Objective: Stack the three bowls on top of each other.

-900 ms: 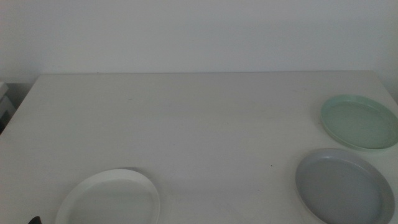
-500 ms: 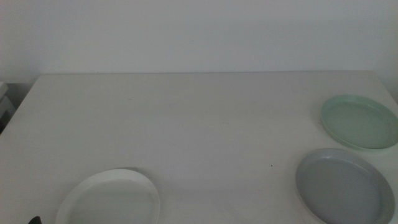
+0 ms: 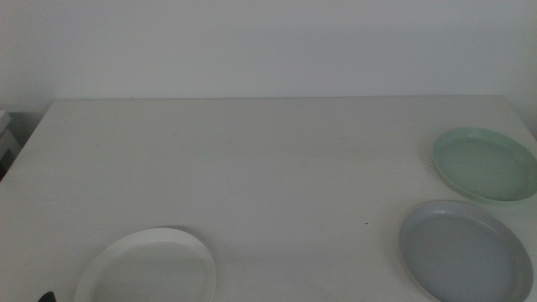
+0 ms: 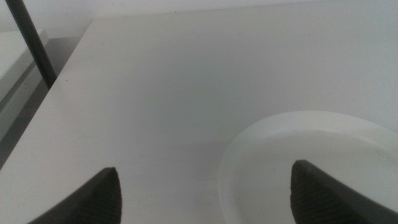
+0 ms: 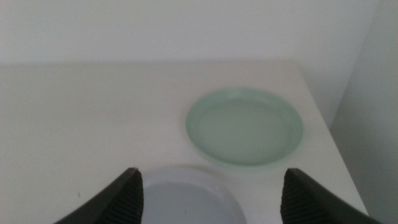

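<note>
Three shallow dishes lay apart, unstacked, on the white tabletop (image 3: pixel 268 168).

The white round low-rimmed dish (image 3: pixel 149 268) was found near the front left; the grey round dish (image 3: pixel 464 250) and the pale mint green round dish (image 3: pixel 487 164) sat close together at the right. The left hand (image 4: pixel 205 193) was held wide above the white dish's edge, the right hand (image 5: pixel 211 196) about half open above the grey dish. The dishes were judged stiff, light, smooth and possibly breakable, best pinched across the rim.
</note>
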